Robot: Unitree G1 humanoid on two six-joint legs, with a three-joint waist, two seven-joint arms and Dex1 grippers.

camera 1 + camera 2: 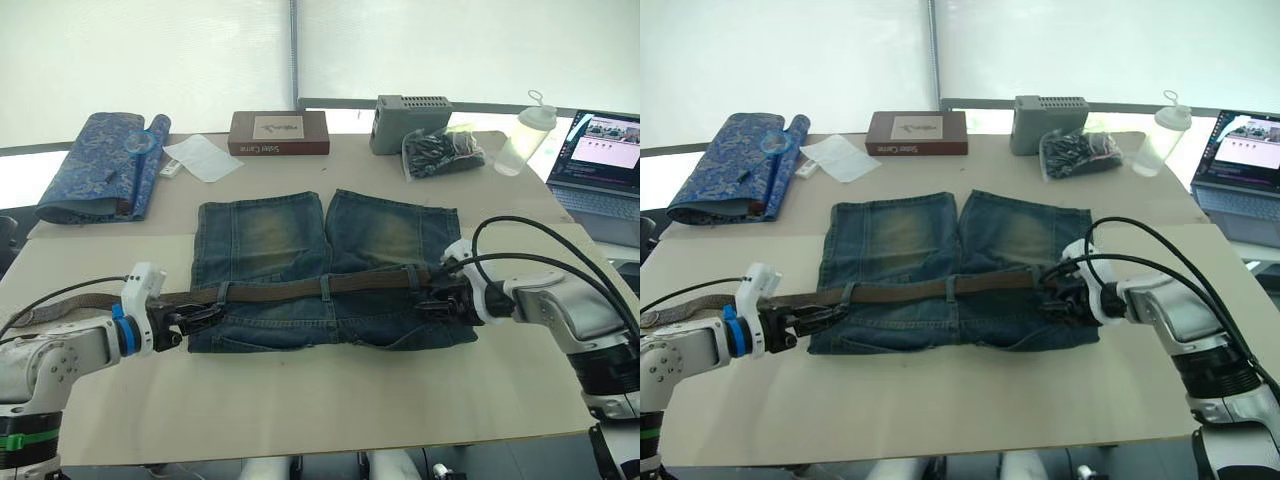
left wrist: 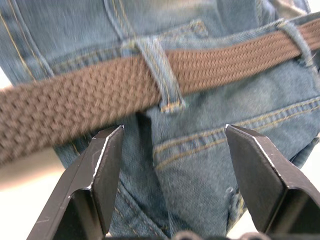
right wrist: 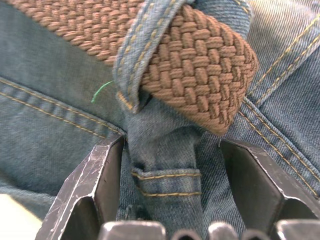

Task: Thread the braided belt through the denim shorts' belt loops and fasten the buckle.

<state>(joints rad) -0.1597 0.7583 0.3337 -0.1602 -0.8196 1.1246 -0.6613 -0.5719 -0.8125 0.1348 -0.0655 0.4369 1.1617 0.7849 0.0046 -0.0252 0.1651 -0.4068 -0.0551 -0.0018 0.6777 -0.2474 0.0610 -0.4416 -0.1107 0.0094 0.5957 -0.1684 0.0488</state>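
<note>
The left gripper (image 2: 170,175) sits at the near-left corner of the denim shorts (image 1: 300,250), its two black fingers (image 2: 102,170) spread wide apart and holding nothing; just beyond their tips the braided belt (image 2: 90,100) passes under a belt loop (image 2: 160,75). The right gripper (image 3: 170,185) is at the opposite end of the waistband, its fingers also well apart, with a bunched fold of denim and a loop (image 3: 167,182) standing between them. The belt's rounded tip (image 3: 200,75) pokes out from another loop just past those fingers. The strap trails off beyond the left gripper.
</note>
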